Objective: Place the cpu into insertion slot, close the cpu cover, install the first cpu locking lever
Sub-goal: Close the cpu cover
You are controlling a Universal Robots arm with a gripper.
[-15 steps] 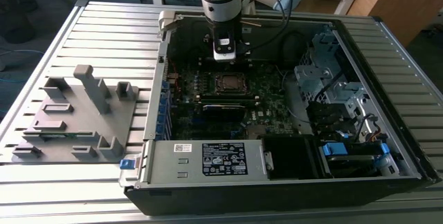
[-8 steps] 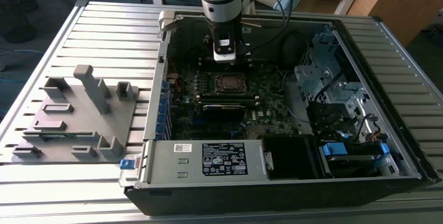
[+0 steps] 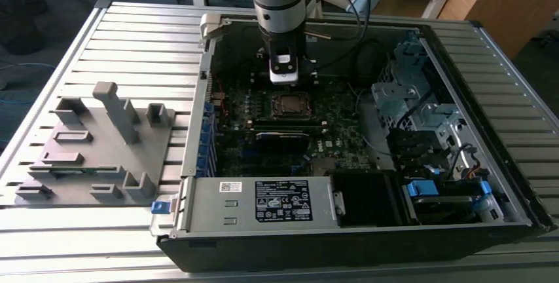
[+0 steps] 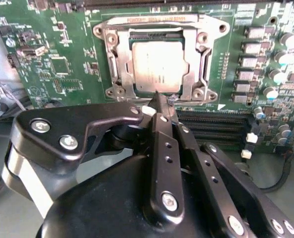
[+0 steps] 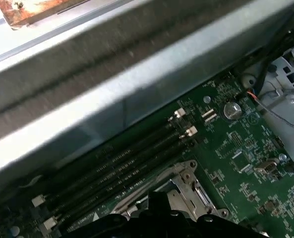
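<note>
The cpu (image 4: 159, 67), a dull silver-grey square, lies flat in the socket on the green motherboard (image 4: 62, 74). The cpu cover (image 4: 121, 59), a thin silver frame, lies down around it. My gripper (image 4: 160, 99) is shut, its black fingers (image 4: 159, 144) pressed together with nothing seen between them. Their tips sit just at the socket's near edge, beside a thin metal lever end (image 4: 171, 99). In the exterior view the gripper (image 3: 287, 78) hangs inside the open computer case, just above and behind the cpu (image 3: 288, 105).
The case walls (image 3: 209, 86) enclose the board. Memory slots (image 5: 122, 168) run beside the socket, with the grey case wall (image 5: 137, 89) close behind. A power supply (image 3: 262, 201) and drive cages (image 3: 410, 99) fill the case's other sides. A grey fixture (image 3: 96, 145) stands on the slatted table (image 3: 140, 34).
</note>
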